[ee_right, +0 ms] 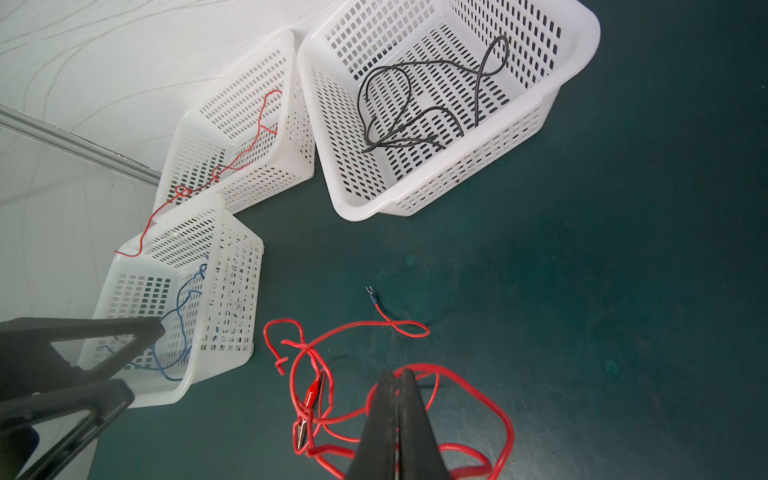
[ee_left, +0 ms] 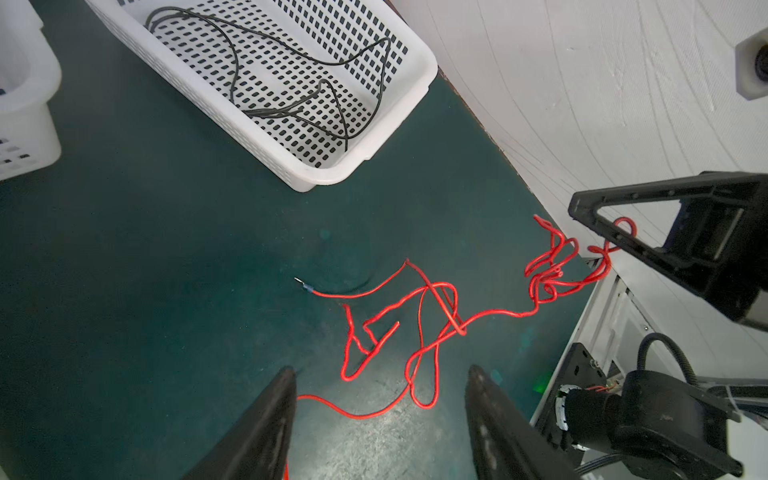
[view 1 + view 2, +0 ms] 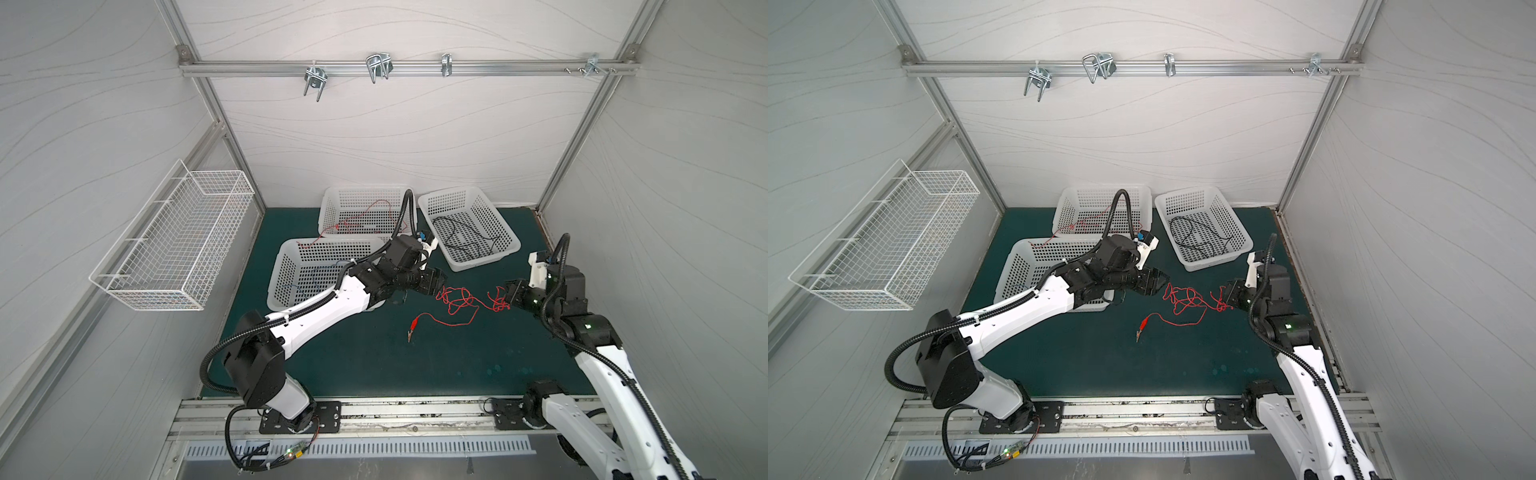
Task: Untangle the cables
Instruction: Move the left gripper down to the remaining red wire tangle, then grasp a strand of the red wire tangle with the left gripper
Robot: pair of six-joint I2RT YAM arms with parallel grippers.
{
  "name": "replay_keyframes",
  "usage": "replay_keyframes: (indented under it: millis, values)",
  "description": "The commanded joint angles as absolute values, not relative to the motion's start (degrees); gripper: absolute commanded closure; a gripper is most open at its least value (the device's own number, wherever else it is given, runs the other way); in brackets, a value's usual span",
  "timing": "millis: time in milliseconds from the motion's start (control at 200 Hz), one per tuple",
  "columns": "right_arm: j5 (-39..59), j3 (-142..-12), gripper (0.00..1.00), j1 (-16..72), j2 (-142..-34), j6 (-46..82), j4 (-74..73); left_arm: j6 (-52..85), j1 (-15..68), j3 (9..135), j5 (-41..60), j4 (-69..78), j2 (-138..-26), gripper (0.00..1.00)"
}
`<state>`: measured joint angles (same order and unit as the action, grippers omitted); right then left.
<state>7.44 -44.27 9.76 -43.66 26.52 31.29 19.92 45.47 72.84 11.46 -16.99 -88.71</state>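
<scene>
**Step in hand (judged):** the last bundle is being worked.
- A black cable (image 3: 465, 239) is seen in the far right basket (image 3: 482, 265).
- A blue cable (image 1: 199, 274) is seen in the left basket (image 3: 277, 282).
- A thin red cable (image 3: 374, 208) is seen in the far middle basket (image 3: 365, 189). Its tail is draped over the rim toward the left basket.

**Task's thing:** the red tangle (image 3: 461, 301) is laid on the green mat (image 3: 374, 365), right of centre, between the two grippers.

**Jaws:**
- The right gripper (image 1: 395, 374) is clenched on the right end of the tangle. In the left wrist view a red loop is seen caught at its fingers.
- The left gripper (image 2: 380, 370) is released. Its fingers are set apart over the left end, one strand passes between them, and nothing is grasped.

**Axis:**
- The tangle is stretched left to right, from one gripper to the other, with crossed loops bunched in the middle and at the right end.
- A tail is run off the near side toward the left, ending in an alligator clip (image 3: 414, 322) that points near.
- A fork terminal (image 2: 300, 281) is laid on the far side, its prongs pointing away from the bundle.
- Whether one strand or two are involved cannot be told.

**Next move (judged):**
- A single strand at the left end would have to be pinched, not a crossing.
- The ends would then be drawn apart along the left-right axis, slowly, lest the loops be cinched tighter.
</scene>
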Motion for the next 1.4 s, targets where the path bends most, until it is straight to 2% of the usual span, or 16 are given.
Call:
replay_keyframes:
  millis: [0, 500, 815, 1176, 1396]
  values:
    - [6.8, -44.1, 1.00, 10.1, -43.3, 26.0, 29.4, 23.6, 46.2, 75.5, 14.7, -19.1, -90.5, 0.35]
    - [6.3, -43.2, 1.00, 10.8, -43.4, 26.2, 28.0, 27.7, 51.1, 83.5, 18.7, -19.9, -102.6, 0.44]
    - [6.4, -42.8, 1.00, 11.0, -42.6, 26.2, 28.0, 29.2, 51.8, 85.7, 19.6, -18.8, -105.7, 0.48]
    - [7.1, -42.8, 1.00, 10.9, -42.7, 26.2, 27.8, 30.0, 51.9, 87.6, 18.5, -19.8, -107.9, 0.71]
    - [7.4, -43.0, 1.00, 11.0, -42.7, 26.1, 27.8, 30.2, 51.9, 87.7, 18.5, -19.4, -108.7, 0.77]
